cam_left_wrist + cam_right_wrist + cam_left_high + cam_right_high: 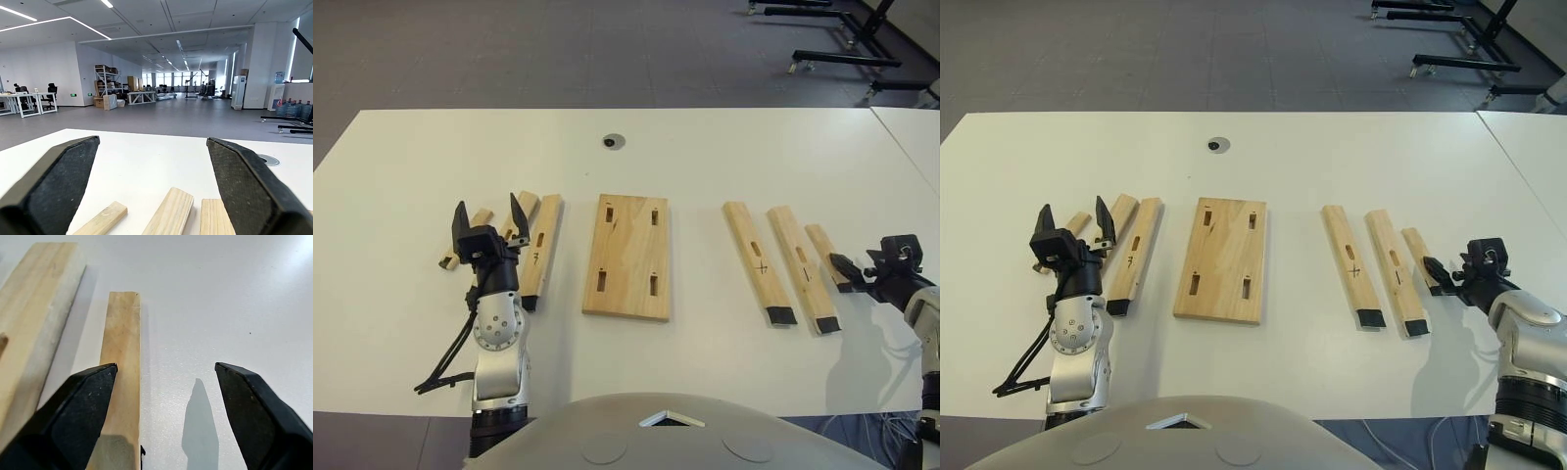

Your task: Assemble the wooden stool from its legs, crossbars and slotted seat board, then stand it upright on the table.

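The slotted seat board [626, 257] lies flat at the table's middle. To its left lie two legs [543, 250] [520, 217] and a short crossbar [460, 247]. My left gripper [487, 206] stands open just above them, fingers pointing away from me, nothing between them; the left wrist view shows the wood ends [168, 213] below its fingers [54, 191]. Right of the board lie two black-tipped legs [759, 262] [803, 266] and a short crossbar [825, 257]. My right gripper [1435, 274] is open at that crossbar's [120, 357] near end, one finger over it.
A round cable grommet [612, 141] sits in the white table [705, 362] behind the board. A second table [913, 127] adjoins at the far right. Metal wheeled frames [847, 54] stand on the floor beyond.
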